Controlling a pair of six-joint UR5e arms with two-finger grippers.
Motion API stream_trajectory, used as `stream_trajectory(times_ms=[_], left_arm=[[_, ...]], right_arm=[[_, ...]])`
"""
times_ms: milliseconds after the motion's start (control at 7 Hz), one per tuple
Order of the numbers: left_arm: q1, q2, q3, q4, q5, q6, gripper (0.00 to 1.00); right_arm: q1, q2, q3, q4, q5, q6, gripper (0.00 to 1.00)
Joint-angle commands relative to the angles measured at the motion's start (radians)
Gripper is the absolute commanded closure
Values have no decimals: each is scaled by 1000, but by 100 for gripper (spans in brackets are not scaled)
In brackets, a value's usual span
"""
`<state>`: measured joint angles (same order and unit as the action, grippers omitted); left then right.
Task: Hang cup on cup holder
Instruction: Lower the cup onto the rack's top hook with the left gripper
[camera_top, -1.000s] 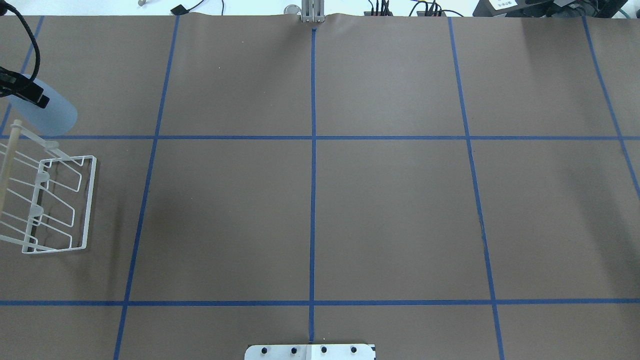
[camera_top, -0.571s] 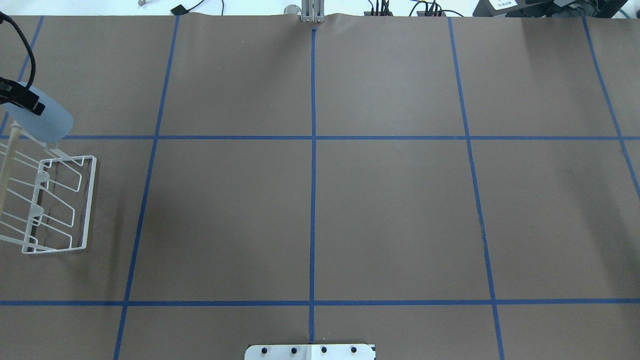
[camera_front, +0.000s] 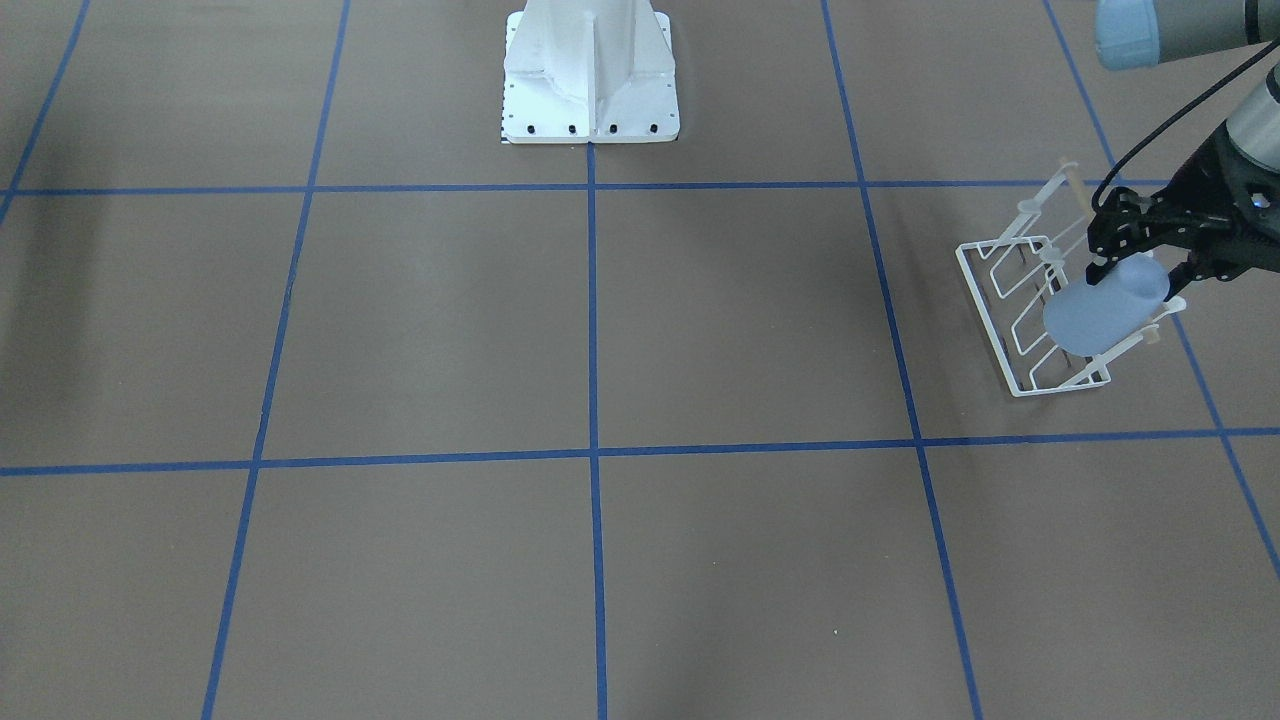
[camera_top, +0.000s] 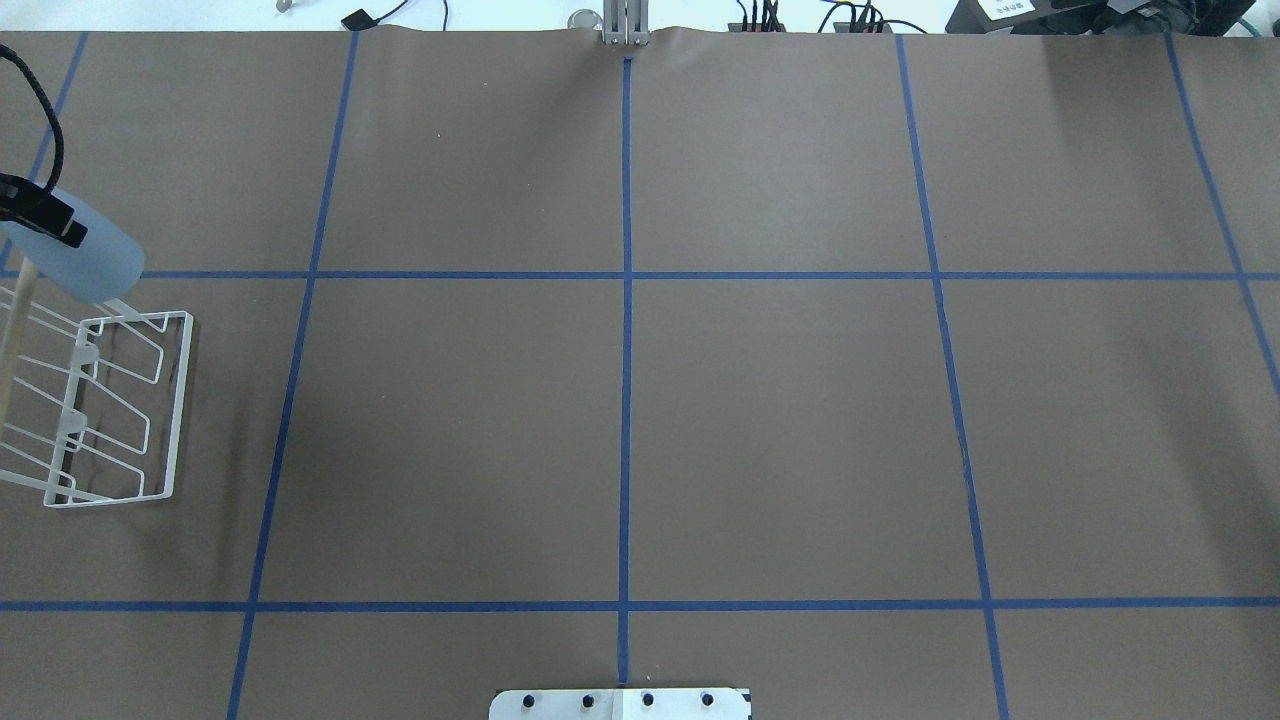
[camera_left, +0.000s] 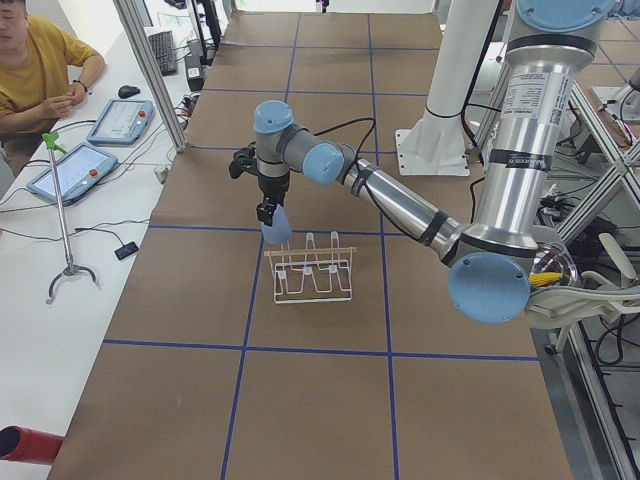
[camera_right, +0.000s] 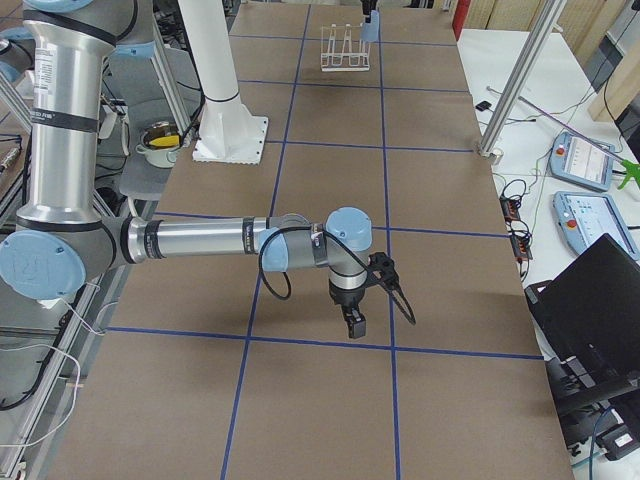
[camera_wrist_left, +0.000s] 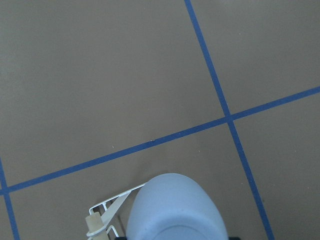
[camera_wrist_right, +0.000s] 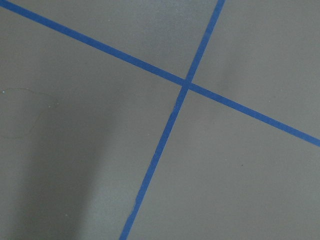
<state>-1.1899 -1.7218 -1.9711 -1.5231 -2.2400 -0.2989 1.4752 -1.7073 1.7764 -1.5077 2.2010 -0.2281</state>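
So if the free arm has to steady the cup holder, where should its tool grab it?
Probably the cup holder's long base wire on the table-centre side, from straight above, tool straddling it. That wire is straight and bare, clear of the slanted prongs and of the cup the left tool holds at its far end.

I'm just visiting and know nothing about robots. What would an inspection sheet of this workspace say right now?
Surface: brown table cover with a blue tape grid, lying flat.
Job's things: pale blue cup held tilted over an end prong of the white wire cup holder; not yet released.
Clutter: nothing seen.
Grippers: left gripper shut on the cup; right gripper hangs over bare table, open or shut unclear.
Cables: black cable runs along the left wrist.
Surroundings: white pedestal; seated operator beside tablets.
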Motion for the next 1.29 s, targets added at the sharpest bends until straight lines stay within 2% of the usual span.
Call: stream_trajectory(times_ms=[0,571,857,1143], left_arm=[[1,2,6,0,-3,0,100],[12,2,44,-31,-1,0,100],[13,2,150,-164,-1,-8,100],[84,2,164,-242,11,-147,100]], right_arm=[[-1,0,0,0,-1,0,0],[-6,2,-2,0,-1,1,0],[-9,2,-2,1,-1,24,0],[-10,3,-2,1,-1,26,0]])
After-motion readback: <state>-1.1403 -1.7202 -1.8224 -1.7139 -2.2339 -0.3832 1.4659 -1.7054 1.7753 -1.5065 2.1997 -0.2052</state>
